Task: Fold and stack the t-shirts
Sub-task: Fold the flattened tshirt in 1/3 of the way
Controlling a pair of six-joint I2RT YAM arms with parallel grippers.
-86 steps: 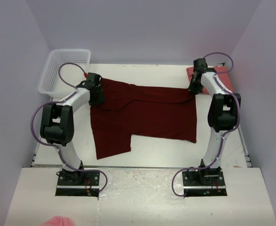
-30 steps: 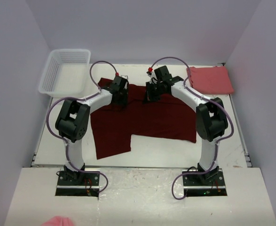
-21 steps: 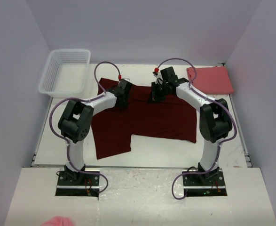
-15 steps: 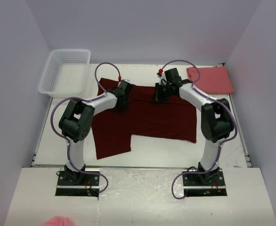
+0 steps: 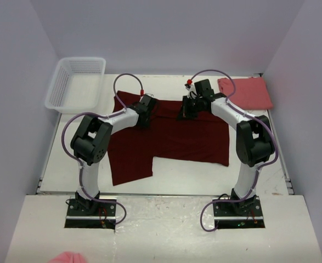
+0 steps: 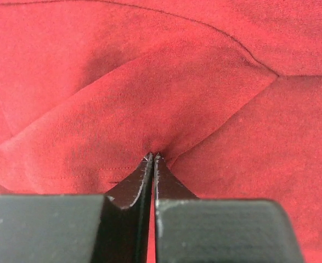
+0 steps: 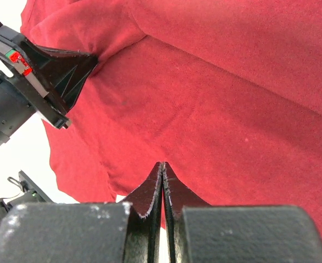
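The dark maroon t-shirt (image 5: 171,137) lies spread across the middle of the table, its upper right part folded inward. My left gripper (image 5: 145,109) is shut, pinching a raised pucker of that maroon cloth (image 6: 204,82) at its fingertips (image 6: 153,155). My right gripper (image 5: 186,112) is shut too, its tips (image 7: 163,163) pressed together in the air above the maroon cloth (image 7: 232,82). The right wrist view also shows the left gripper (image 7: 95,56) on the same shirt. The salmon pink t-shirt (image 5: 246,92) lies folded at the back right corner.
A white mesh basket (image 5: 83,59) stands at the back left corner. The table's bare white surface (image 5: 193,175) shows in front of the shirt. A pink soft lump (image 5: 67,257) pokes in at the bottom edge, near the left arm's base.
Both grippers have moved toward each other along the shirt's top. The left gripper's jaws have closed on a pucker of maroon cloth. The right gripper stayed shut.
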